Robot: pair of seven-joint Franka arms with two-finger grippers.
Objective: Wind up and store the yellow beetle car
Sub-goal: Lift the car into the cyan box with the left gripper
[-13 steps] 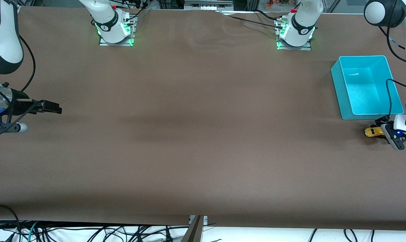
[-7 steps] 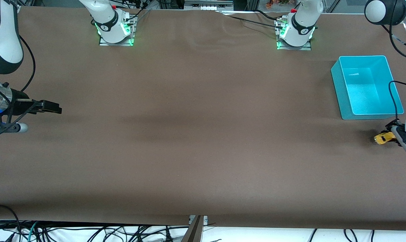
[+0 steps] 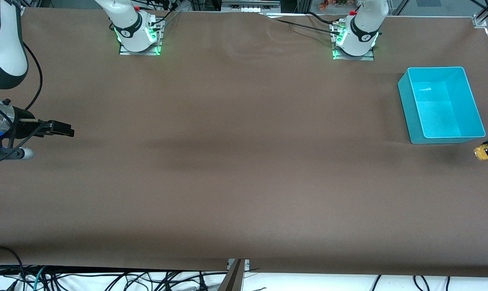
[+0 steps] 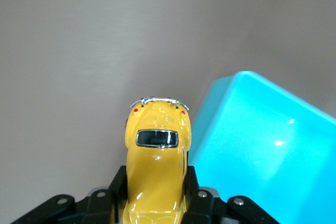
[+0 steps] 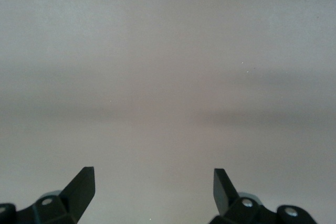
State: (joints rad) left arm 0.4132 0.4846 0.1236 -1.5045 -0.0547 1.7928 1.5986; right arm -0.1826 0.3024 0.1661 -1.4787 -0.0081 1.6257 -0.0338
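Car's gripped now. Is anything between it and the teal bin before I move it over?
Nothing visible. The left tool is shut on the yellow beetle car, right beside the teal bin, which looks empty, its open top unobstructed. The right tool waits open at the table's other end.

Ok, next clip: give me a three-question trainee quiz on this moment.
1. True or false: the car is already in the bin.
2. Which gripper holds the car? A) left B) right C) neither
3. Fill in: the right gripper waits with its fingers ____ at its own end of the table.

Key:
1. False; it is outside the bin, clamped in the left gripper near the bin's rim.
2. A
3. open, holding nothing
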